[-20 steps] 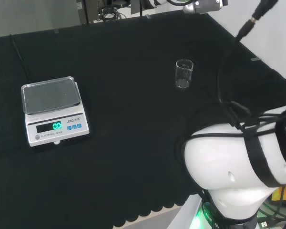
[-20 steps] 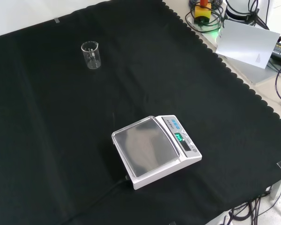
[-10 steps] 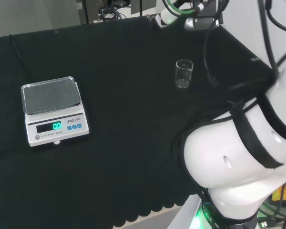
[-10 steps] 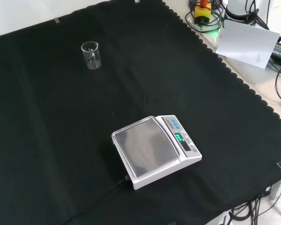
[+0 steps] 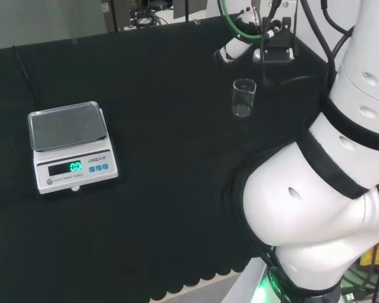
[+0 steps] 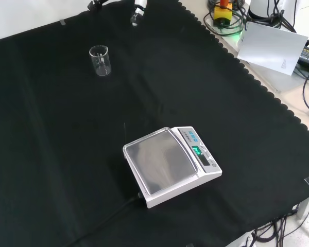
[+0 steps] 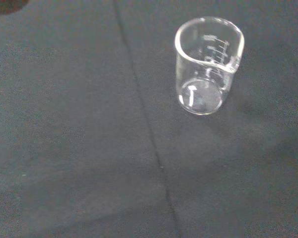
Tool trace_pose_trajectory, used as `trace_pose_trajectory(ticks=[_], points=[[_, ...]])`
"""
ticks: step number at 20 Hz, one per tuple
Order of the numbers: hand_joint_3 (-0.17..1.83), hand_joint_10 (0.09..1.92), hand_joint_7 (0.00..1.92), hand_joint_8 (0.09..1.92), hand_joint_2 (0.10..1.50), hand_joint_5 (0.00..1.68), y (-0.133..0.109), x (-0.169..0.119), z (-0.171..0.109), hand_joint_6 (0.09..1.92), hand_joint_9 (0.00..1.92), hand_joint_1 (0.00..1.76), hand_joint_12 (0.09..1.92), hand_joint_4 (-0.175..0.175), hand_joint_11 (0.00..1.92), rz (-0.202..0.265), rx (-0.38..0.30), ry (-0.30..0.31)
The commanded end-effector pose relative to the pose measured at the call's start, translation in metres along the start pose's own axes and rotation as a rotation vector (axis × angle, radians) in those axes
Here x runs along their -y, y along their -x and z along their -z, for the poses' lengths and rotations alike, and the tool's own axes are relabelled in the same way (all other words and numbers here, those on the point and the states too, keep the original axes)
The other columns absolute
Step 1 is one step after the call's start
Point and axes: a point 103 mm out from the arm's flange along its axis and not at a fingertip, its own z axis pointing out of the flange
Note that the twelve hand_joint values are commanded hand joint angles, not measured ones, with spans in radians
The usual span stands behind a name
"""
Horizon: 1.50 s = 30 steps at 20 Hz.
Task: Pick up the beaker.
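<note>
White scale point(image 6: 172, 165) sits nearest in the front view, on the black cloth point(image 6: 67, 154); far left stands the clear beaker point(image 6: 100, 60) (upright, untouched); beyond it a fingertip of the hand point(image 6: 137, 14) hangs, its opening impossible to tell

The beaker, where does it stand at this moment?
The beaker stands upright on the black cloth. In the head view it is right of the scale, just below the hand; in the front view it is at the upper left, apart from both.
</note>
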Motion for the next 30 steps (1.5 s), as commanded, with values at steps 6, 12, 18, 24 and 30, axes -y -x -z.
trace_pose_trajectory(ticks=[6,12,18,24,30], points=[[0.27,0.85,0.00,0.71,0.65,0.11,0.023,-0.071,-0.075,0.09,0.13,0.59,1.31,-0.021,0.00,-0.024,-0.128,0.078],[0.27,0.85,0.00,0.71,0.65,0.11,0.025,-0.101,-0.104,0.09,0.13,0.59,1.30,-0.019,0.00,-0.042,-0.137,0.030],[0.27,0.85,0.00,0.71,0.65,0.11,0.023,-0.128,-0.116,0.09,0.13,0.59,1.30,-0.017,0.00,-0.043,-0.126,0.004],[0.27,0.85,0.00,0.72,0.65,0.11,0.032,-0.151,-0.120,0.09,0.13,0.59,1.30,-0.016,0.00,-0.052,-0.098,0.000],[0.26,0.85,0.00,0.72,0.65,0.11,0.046,-0.167,-0.136,0.09,0.13,0.59,1.29,-0.015,0.00,-0.085,-0.098,-0.035]])
